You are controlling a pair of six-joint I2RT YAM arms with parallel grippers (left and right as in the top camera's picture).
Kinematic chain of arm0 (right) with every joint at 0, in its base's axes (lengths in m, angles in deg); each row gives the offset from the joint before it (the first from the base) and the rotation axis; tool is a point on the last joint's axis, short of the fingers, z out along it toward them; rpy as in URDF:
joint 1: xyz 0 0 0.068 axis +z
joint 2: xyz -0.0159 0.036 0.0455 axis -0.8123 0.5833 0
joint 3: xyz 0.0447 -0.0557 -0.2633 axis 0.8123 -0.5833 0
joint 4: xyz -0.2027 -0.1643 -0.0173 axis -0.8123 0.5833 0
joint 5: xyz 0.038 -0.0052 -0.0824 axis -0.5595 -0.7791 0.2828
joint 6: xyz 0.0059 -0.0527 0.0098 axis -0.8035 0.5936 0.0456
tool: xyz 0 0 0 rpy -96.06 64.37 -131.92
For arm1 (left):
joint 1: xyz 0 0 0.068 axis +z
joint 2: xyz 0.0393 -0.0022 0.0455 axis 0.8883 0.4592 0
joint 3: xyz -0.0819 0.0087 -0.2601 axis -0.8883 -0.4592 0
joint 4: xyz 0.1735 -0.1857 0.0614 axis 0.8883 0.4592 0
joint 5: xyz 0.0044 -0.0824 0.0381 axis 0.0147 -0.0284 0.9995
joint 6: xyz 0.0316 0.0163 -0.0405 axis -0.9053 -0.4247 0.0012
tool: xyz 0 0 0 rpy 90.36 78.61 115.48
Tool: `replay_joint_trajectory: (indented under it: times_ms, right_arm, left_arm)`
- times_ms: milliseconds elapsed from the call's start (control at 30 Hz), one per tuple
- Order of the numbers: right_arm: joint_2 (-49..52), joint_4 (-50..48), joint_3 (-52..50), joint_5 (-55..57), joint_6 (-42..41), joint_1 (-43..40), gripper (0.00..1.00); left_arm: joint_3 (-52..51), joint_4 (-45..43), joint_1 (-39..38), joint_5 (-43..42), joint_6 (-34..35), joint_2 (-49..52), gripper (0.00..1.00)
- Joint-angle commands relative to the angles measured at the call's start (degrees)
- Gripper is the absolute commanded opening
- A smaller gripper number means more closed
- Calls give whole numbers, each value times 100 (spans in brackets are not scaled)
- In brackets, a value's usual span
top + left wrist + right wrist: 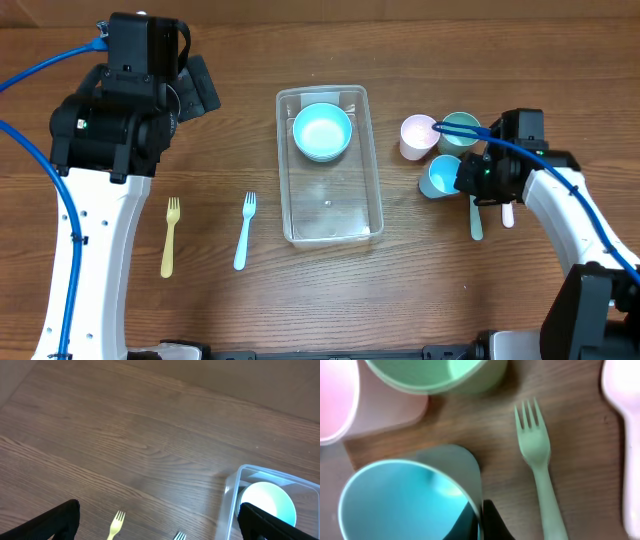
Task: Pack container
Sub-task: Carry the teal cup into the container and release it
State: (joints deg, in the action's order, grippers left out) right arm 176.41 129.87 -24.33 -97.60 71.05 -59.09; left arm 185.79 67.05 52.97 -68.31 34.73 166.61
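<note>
Container [330, 205]: clear tub at the centre of the scene, long side running near to far. One teal bowl [322, 131] sits in its far end and the near half is bare.
Blue cup [395, 500]: near the tub on its right, nearest of three cups. The pink cup [416, 136] and green cup [460, 128] stand just beyond it, close together.
Right gripper [479, 516]: down at the blue cup's right rim, with one finger seemingly inside the wall and one outside. The gap is narrow, but I cannot tell whether it pinches.
Step, as I judge it: taking the blue cup for the tub.
Doing it well: bite deep on the wall and lift straight up, clear of both neighbouring cups. Cross left and set it in the bare near half, not on the bowl.
Risk: green fork [537, 460] lies just right of the cup, and a dragged finger would shift it.
Right arm [545, 195]: reaches in from the near right, wrist pointing down.
Left gripper [159, 507]: fingers wide apart, holding nothing, raised at far left, well apart from the cups.
</note>
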Motion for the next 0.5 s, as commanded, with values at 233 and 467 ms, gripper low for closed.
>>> replay_joint_trajectory:
  times_ms: [233,467]
  right_arm:
    - [-87,2317,3362,1545,289,2179,4]
    - [229,1757,3407,1794,90,3764,4]
  left_arm:
    - [24,-22,31,-4,76,2,100]
    - [24,-22,31,-4,76,2,100]
